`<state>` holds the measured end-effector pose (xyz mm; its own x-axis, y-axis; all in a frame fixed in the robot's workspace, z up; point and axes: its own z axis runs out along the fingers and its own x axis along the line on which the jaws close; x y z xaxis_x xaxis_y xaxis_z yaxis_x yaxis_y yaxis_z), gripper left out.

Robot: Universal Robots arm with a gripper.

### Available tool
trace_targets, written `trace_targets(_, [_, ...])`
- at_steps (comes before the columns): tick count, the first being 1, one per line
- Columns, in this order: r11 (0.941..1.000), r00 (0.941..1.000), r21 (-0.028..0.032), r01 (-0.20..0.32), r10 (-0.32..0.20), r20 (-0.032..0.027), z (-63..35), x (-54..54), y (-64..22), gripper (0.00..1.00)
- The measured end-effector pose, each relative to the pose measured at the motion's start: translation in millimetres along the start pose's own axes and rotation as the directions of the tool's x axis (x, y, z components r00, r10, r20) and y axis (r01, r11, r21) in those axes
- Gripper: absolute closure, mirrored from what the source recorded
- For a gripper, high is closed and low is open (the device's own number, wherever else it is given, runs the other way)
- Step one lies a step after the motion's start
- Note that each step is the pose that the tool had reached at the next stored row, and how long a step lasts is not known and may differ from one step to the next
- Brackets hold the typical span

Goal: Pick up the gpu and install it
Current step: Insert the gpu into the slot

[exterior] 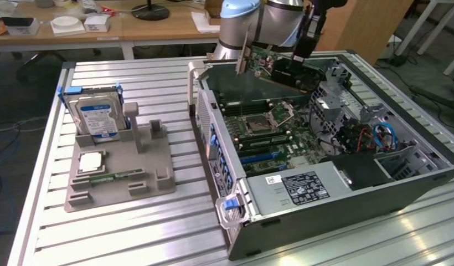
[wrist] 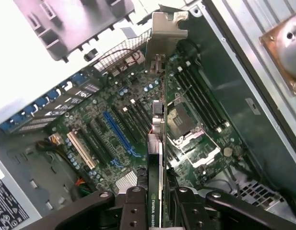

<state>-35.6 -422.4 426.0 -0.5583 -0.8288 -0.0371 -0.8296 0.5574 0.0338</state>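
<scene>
My gripper (exterior: 304,49) is shut on the gpu (exterior: 284,69), a green card with a black shroud. It hangs tilted above the far end of the open computer case (exterior: 212,119). Its silver end bracket (exterior: 242,55) points to the exterior view's left, over the case's rear wall. In the wrist view the gpu (wrist: 156,158) is seen edge-on between my fingers (wrist: 136,207), with the bracket (wrist: 165,36) at its far end. It hovers over the motherboard (wrist: 195,143), apart from it. A blue expansion slot (wrist: 118,135) lies beside the card's line.
A grey holder tray (exterior: 123,191) on the slatted table carries a hard drive (exterior: 98,113), a processor (exterior: 90,162) and a memory stick (exterior: 109,177). Inside the case sit the power supply (exterior: 301,185), a drive cage (exterior: 338,97) and blue cables (exterior: 386,136).
</scene>
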Motion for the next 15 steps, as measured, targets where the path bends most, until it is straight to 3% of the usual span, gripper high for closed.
trace_targets(4, [0.9975, 0.9975, -0.0016, 0.070, -0.070, -0.0016, 1.4, 0.1, 0.0, 0.75])
trace_targets(7, [0.9924, 0.9924, -0.0027, 0.123, -0.123, -0.0025, 2.4, 0.1, -0.1, 0.75])
trace_targets(11, [0.9816, 0.9816, -0.0039, 0.191, -0.191, -0.0037, 3.6, 0.2, -0.1, 0.75])
trace_targets(15, [0.9667, 0.9667, -0.0051, 0.256, -0.256, -0.0047, 4.8, 0.2, -0.1, 0.75])
